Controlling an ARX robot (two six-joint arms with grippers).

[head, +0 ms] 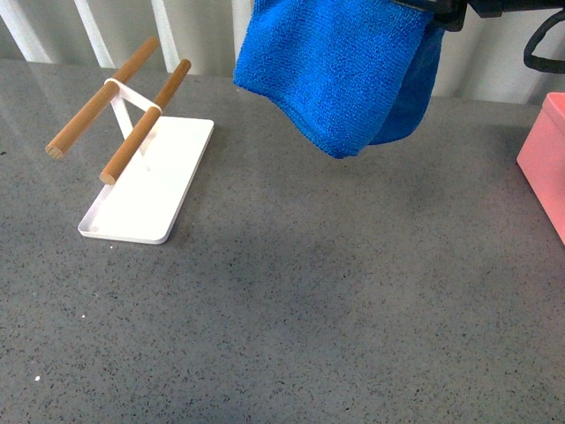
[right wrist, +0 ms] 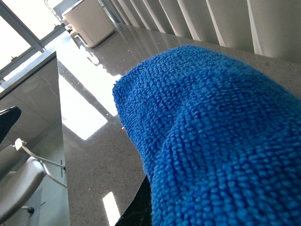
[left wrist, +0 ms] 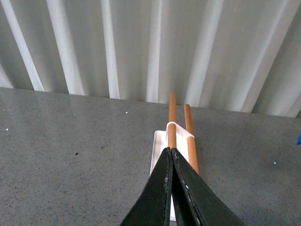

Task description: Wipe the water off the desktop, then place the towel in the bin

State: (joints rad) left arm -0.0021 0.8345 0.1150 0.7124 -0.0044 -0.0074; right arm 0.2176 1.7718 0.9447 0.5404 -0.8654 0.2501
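Note:
The bright blue towel (head: 344,71) hangs folded in the air above the back of the dark grey speckled desktop (head: 309,309). My right gripper (head: 448,14) is shut on its top edge at the upper right of the front view. In the right wrist view the towel (right wrist: 211,141) fills most of the picture and hides the jaws, except for one dark finger (right wrist: 138,214). The salmon-pink bin (head: 546,159) stands at the right edge, to the right of and lower than the towel. My left gripper (left wrist: 170,151) is shut on nothing, out of the front view. No water shows on the desktop.
A flat white tray (head: 146,190) carrying two wooden bars (head: 146,119) stands at the back left. In the left wrist view this tray (left wrist: 157,141) lies straight ahead of the shut fingers. A ribbed pale wall (left wrist: 150,47) runs behind the desktop.

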